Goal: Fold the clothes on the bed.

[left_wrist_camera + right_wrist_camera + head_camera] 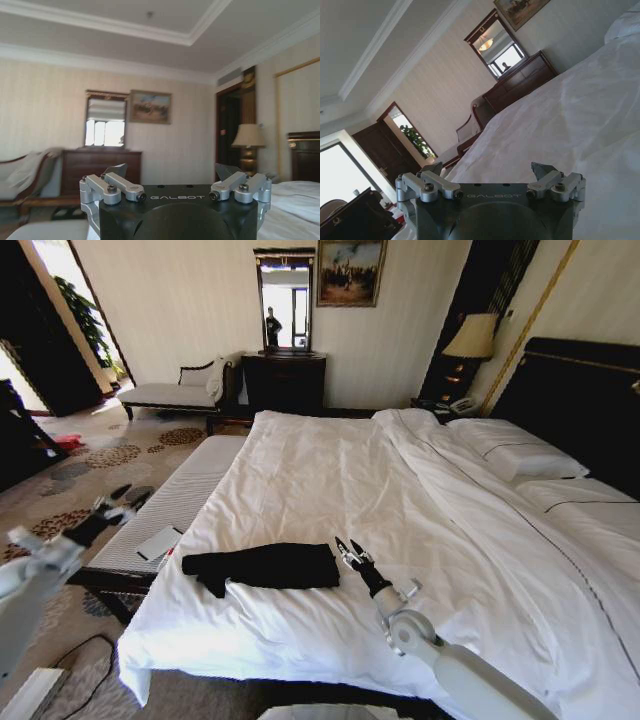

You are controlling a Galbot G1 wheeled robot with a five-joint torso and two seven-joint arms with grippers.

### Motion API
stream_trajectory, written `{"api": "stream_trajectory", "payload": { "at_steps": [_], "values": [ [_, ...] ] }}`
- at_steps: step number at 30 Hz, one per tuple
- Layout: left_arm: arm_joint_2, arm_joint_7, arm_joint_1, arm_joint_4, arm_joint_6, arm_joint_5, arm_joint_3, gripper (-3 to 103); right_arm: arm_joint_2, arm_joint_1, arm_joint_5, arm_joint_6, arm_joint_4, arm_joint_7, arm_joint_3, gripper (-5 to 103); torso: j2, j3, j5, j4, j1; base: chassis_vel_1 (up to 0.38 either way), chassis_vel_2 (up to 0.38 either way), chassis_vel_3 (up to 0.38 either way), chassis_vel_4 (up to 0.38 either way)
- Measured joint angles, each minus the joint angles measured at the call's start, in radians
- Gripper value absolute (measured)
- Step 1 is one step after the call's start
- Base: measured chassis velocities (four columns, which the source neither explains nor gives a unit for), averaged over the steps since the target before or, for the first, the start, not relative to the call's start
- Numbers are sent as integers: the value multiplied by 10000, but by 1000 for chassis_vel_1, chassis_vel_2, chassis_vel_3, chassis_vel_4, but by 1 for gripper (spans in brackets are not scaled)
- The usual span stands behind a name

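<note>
Black T-shirt (265, 567) folded flat.

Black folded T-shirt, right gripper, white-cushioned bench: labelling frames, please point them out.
Black folded T-shirt (265, 566), head view, middle of fabric.
Right gripper (349, 549), head view, between fingertips.
White-cushioned bench (185, 498), head view, bare cushion top.

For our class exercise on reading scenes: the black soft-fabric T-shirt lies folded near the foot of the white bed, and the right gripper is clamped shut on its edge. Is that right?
Not quite. The black soft-fabric T-shirt does lie folded near the foot of the white bed, but the right gripper is open and empty, just beside the shirt. The head view shows this.
</note>
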Motion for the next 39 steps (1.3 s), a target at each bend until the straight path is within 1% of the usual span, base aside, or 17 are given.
{"api": "stream_trajectory", "payload": {
  "at_steps": [1,2,3,4,6,7,8,9,10,11,15,17,18,19,21,27,39],
  "values": [
    [-107,-844,-103,-346,536,81,58,100,38,99,-1,-82,-38,192,-8,97,0,0,-6,-1,0,0,0,0,0],
    [-306,-2785,-252,-1075,1636,-22,177,100,103,274,-22,-293,-93,623,-36,99,0,1,-10,-2,1,0,0,0,0],
    [-377,-3753,-270,-1449,2135,-284,228,100,126,361,-72,-412,-125,870,-60,100,0,1,-7,3,2,0,0,0,0],
    [-377,-3753,-270,-1449,2135,-284,228,100,126,361,-72,-412,-125,870,-60,100,0,1,-7,3,2,0,0,0,0],
    [-417,-6828,-259,-2562,4094,-1307,275,100,106,529,-238,-754,-229,1477,-134,100,-1,1,-7,14,2,0,0,0,0],
    [-367,-7606,-229,-2785,4689,-1561,270,100,67,542,-251,-866,-251,1612,-163,100,-1,1,-9,14,2,0,0,0,0],
    [-367,-7606,-229,-2785,4689,-1561,270,100,67,542,-251,-866,-251,1612,-163,100,-1,1,-9,14,2,0,0,0,0],
    [-260,-8291,-133,-3026,5286,-1825,227,100,8,542,-216,-1011,-262,1730,-207,100,-1,1,-9,14,2,0,0,0,0],
    [-92,-8559,59,-3275,5747,-2099,130,100,-58,525,-83,-1210,-254,1868,-271,100,-1,0,-10,14,2,0,0,0,0],
    [95,-8483,309,-3501,5996,-2287,41,100,-110,480,139,-1409,-192,1990,-328,100,-1,0,-8,12,1,0,0,0,0],
    [384,-8860,583,-4141,6089,-3144,79,100,-140,219,559,-1865,68,2478,-284,100,-2,0,-9,14,0,0,0,0,0],
    [444,-9915,545,-4730,6438,-4769,2,100,-140,107,781,-2046,184,2683,-204,100,-1,0,-9,11,1,0,0,0,0],
    [444,-11138,398,-5240,6774,-6421,-212,100,-142,11,1110,-2230,305,2798,-124,100,-1,-1,-9,5,1,0,0,0,0],
    [444,-11138,398,-5240,6774,-6421,-212,100,-142,11,1110,-2230,305,2798,-124,100,-1,-1,-9,5,1,0,0,0,0],
    [387,-12183,422,-5923,7137,-7739,-665,100,-143,1,1767,-2472,499,2951,-86,100,0,-1,-5,8,1,0,0,0,0],
    [156,-12470,563,-6754,7271,-7846,-827,100,104,74,2481,-2987,542,3844,34,100,0,-1,-10,11,-1,0,0,0,0],
    [131,-12517,486,-6402,7133,-7109,-674,100,669,107,3625,-3452,996,4745,-108,100,0,-1,-11,13,-1,0,0,0,0]
  ]
}}
